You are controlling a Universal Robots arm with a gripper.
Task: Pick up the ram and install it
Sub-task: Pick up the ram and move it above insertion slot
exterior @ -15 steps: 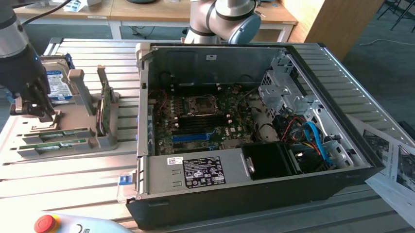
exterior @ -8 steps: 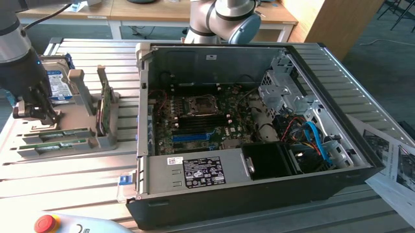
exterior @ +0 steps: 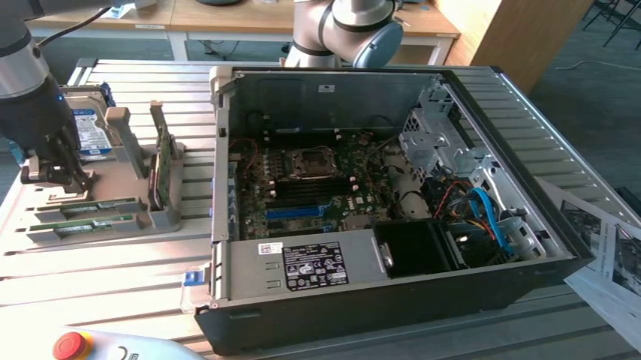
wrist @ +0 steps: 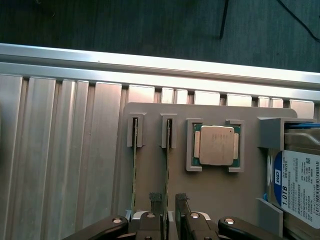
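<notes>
Two ram sticks stand on edge in a grey fixture (wrist: 150,150). In the wrist view they are thin green lines, one (wrist: 168,165) nearer the processor and one (wrist: 134,170) farther from it. My gripper (wrist: 169,212) is open, its fingers (wrist: 156,207) standing on either side of the nearer stick with a gap on each side. In the exterior view the gripper (exterior: 55,180) hangs low over the fixture's left side, and both sticks (exterior: 97,205) lie along the fixture. The motherboard's black slots (exterior: 312,191) sit inside the open computer case (exterior: 401,300).
The fixture also holds a processor (wrist: 216,145), a hard drive (wrist: 295,185) and a taller green card (exterior: 161,161) standing upright. A blue slot (exterior: 300,211) lies on the motherboard. A red stop button (exterior: 68,343) is at the front; papers (exterior: 601,255) lie on the exterior view's right.
</notes>
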